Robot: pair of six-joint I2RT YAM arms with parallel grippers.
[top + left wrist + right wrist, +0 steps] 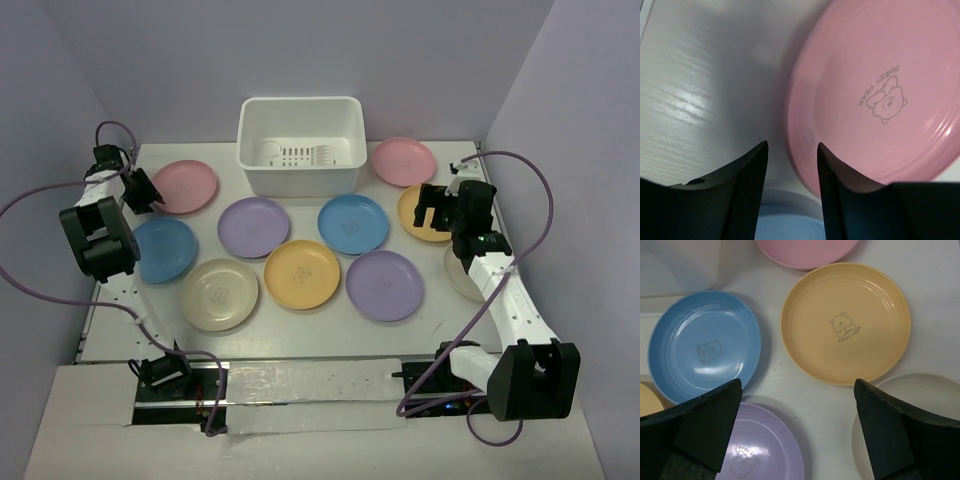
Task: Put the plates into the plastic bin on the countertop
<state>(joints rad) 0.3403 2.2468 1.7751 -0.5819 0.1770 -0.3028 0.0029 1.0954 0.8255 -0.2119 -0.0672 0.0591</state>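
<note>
Across the white countertop (300, 330), ten plates (302, 273) lie flat and apart from one another in front of and beside the plastic bin (300, 178). The bin stands at the back centre with its slotted base in full view. At the far left, the left gripper (143, 190) sits at the outer edge of a pink plate (880, 75). In the left wrist view its fingers (747, 190) stand only narrowly apart, with the plate's rim showing in the gap and one finger overlapping the plate's edge. Whether either finger touches the plate cannot be told, and nothing is clamped between them. On the right, the right gripper (440, 207) hovers above a yellow-orange plate (846, 322), its fingers (705, 425) spread wide and holding nothing. Its wrist view shows a blue plate (705, 342) just beside the yellow-orange one, a purple plate (765, 445) nearer the camera, a cream plate (920, 390) partly behind one finger, and the edge of a second pink one at the top.
</note>
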